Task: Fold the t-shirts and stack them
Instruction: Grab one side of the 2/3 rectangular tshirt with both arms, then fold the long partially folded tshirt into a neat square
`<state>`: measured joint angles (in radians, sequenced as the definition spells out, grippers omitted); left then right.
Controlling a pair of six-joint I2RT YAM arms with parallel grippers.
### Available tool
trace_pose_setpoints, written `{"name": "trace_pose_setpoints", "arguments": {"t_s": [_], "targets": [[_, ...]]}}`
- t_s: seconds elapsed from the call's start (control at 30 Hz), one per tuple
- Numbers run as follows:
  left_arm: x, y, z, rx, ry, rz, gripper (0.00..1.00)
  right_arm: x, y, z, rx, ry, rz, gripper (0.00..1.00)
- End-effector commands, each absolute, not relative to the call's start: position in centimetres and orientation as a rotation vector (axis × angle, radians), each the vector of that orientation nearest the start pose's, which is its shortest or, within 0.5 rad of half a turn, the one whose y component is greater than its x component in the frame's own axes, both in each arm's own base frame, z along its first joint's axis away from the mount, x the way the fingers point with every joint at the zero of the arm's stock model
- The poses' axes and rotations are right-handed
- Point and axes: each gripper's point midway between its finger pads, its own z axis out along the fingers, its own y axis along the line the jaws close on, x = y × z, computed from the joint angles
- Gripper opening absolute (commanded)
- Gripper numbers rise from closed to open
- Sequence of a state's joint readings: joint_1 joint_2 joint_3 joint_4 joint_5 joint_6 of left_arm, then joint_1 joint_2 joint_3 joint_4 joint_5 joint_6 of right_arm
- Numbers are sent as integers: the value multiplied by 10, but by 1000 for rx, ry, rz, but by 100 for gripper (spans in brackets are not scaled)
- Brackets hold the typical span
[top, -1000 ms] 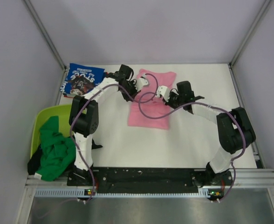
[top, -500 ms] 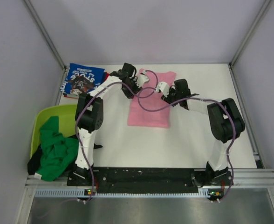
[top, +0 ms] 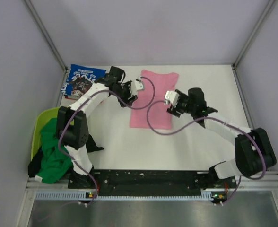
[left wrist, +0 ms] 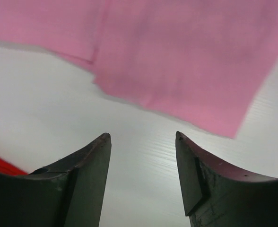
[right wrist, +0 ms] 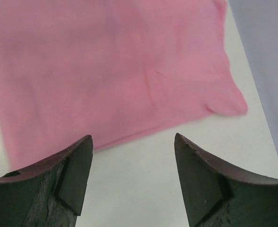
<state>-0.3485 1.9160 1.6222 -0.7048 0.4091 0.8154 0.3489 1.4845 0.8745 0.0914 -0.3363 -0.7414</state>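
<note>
Two open pincers flank the pink t-shirt (top: 140,119), a folded strip lying mid-table with its long axis running toward the far edge. Nearer the arms' side, the right gripper (top: 171,99) hovers at the strip's right long edge, jaws spread and empty, cloth just ahead of it. Farther on, the left gripper (top: 138,85) hangs at the left long edge, jaws likewise apart and empty. Both look about equally close, so I'd guess the next fold wants both. The blue t-shirt (top: 82,81) sits in the far left corner.
</note>
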Motion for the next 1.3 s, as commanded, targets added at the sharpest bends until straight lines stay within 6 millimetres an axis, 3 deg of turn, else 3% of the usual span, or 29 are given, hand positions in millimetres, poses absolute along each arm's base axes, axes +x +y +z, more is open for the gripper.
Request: {"name": "trace_pose_setpoints", "arguments": {"t_s": [0.0, 0.07, 0.2, 0.37, 0.4, 0.47, 0.5, 0.6, 0.7, 0.73, 0.83, 0.93, 1.07, 1.27], "targets": [[354, -220, 122, 1790, 1671, -490, 63, 310, 216, 102, -1654, 1343, 226, 69], [340, -216, 101, 1840, 1687, -477, 63, 297, 218, 82, -1740, 1344, 195, 70], [320, -217, 71, 1908, 1734, -491, 64, 291, 223, 59, -1819, 1403, 214, 68], [324, -217, 40, 1932, 1812, -361, 64, 297, 214, 33, -1882, 1479, 149, 65], [327, -215, 35, 1929, 1832, -349, 64, 298, 213, 29, -1887, 1492, 140, 61], [329, -214, 28, 1920, 1866, -328, 60, 298, 211, 24, -1889, 1516, 132, 44], [327, -213, 24, 1920, 1884, -331, 56, 298, 212, 23, -1892, 1519, 132, 31], [321, -213, 20, 1926, 1906, -355, 41, 294, 214, 22, -1903, 1509, 134, 6], [312, -210, 18, 1937, 1944, -379, 16, 292, 210, 24, -1920, 1550, 115, 0], [310, -207, 19, 1934, 1970, -371, 2, 291, 208, 26, -1923, 1564, 111, 0], [305, -200, 26, 1918, 2012, -355, 0, 283, 213, 38, -1931, 1551, 101, 0], [283, -196, 43, 1908, 2025, -419, 0, 265, 215, 51, -1961, 1541, 94, 0], [225, -182, 78, 1960, 2017, -577, 0, 221, 219, 75, -2039, 1482, 152, 0], [132, -164, 124, 2064, 1906, -857, 0, 124, 211, 115, -2227, 1316, 392, 0]]}}
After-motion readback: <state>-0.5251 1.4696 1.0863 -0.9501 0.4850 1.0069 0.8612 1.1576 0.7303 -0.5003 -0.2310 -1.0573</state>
